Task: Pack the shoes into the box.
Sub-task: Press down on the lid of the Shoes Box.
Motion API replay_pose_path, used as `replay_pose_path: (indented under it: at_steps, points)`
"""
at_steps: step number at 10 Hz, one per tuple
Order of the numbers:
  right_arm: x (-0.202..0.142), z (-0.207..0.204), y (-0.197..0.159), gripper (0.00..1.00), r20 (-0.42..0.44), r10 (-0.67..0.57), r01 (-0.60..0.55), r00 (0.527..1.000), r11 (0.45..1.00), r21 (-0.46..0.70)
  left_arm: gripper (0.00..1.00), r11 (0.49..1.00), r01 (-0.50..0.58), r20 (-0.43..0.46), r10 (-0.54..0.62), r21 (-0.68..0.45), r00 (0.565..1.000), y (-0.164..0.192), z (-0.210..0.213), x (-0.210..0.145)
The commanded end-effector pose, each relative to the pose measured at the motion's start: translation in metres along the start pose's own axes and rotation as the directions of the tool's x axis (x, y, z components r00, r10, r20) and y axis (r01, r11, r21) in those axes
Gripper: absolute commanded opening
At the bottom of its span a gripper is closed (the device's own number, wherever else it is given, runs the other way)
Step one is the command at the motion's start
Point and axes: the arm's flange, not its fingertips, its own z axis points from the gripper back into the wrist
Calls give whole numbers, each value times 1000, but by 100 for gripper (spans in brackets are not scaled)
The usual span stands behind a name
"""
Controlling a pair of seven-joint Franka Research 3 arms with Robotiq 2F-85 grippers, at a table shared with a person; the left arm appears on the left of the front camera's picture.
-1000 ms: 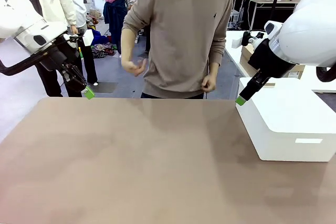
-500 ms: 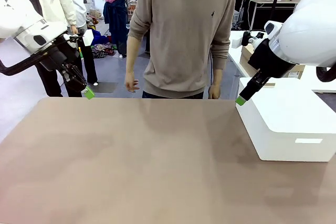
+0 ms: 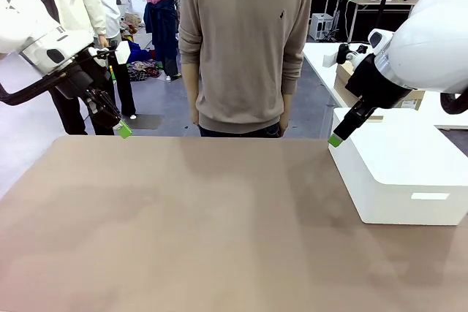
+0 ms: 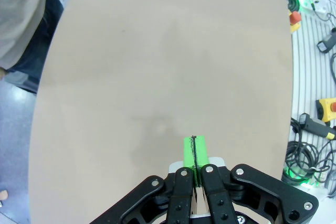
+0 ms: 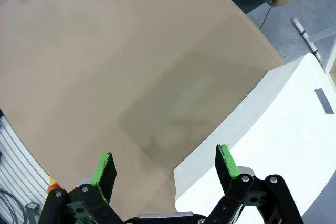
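While matte tan table lies smooth — white block rounded, glossy.

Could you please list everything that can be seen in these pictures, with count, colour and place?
Table: one, brown, spanning the foreground; nothing on it but the block.
White block: one, white, smooth, on the table's right side, with a small white label on its near face.
Person: one, in a beige sweater, standing at the far edge, arms hanging down.
Bystanders: several, white and pink tops, in the background on the left.
Cables and controllers: several, black and yellow, on a ribbed metal platform beside the table.
Left gripper: one, black with green pads, shut, held above the far left corner.
Right gripper: one, black with green pads, open, above the block's near corner.
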Motion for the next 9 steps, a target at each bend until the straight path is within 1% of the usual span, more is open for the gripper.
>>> replay_pose_path:
  at_steps: [1, 9]
  points:
    - [-2, -1, 1, 100, 0, -1, 1, 1000, 1000, 0, 0, 1000, -7, -14, 8, 6, 1000, 0, 2, 0]
    - [-2, -1, 1, 100, 0, -1, 1, 1000, 1000, 0, 0, 1000, -7, -14, 8, 6, 1000, 0, 2, 0]
